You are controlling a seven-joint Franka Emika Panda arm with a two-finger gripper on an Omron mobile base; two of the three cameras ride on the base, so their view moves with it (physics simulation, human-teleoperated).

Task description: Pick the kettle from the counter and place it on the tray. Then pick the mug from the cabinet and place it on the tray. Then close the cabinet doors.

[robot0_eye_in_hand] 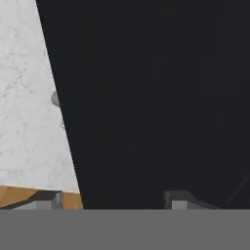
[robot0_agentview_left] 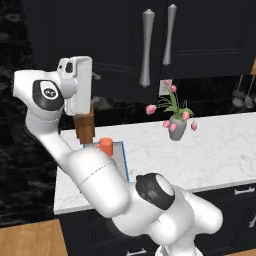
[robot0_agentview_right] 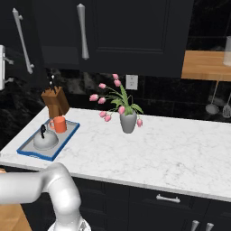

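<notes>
Cabinet doors (robot0_agentview_right: 81,31), tall black panels with vertical silver bar handles, are what remains; silver dome kettle (robot0_agentview_right: 45,140) and orange mug (robot0_agentview_right: 58,124) sit on the blue-rimmed tray (robot0_agentview_right: 27,151). Your gripper (robot0_eye_in_hand: 112,201), jaws spread, faces a black panel at twelve o'clock: push squarely.

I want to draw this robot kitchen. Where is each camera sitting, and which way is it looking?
Left base view: behind the arm's left, looking forward-down at the counter; white arm fills the front.
Right base view: behind its right, facing the tray with kettle and mug; elbow shows low left.
Hand view: on the hand, facing a black cabinet door; fingertips below.
Both base views share the vase.
</notes>
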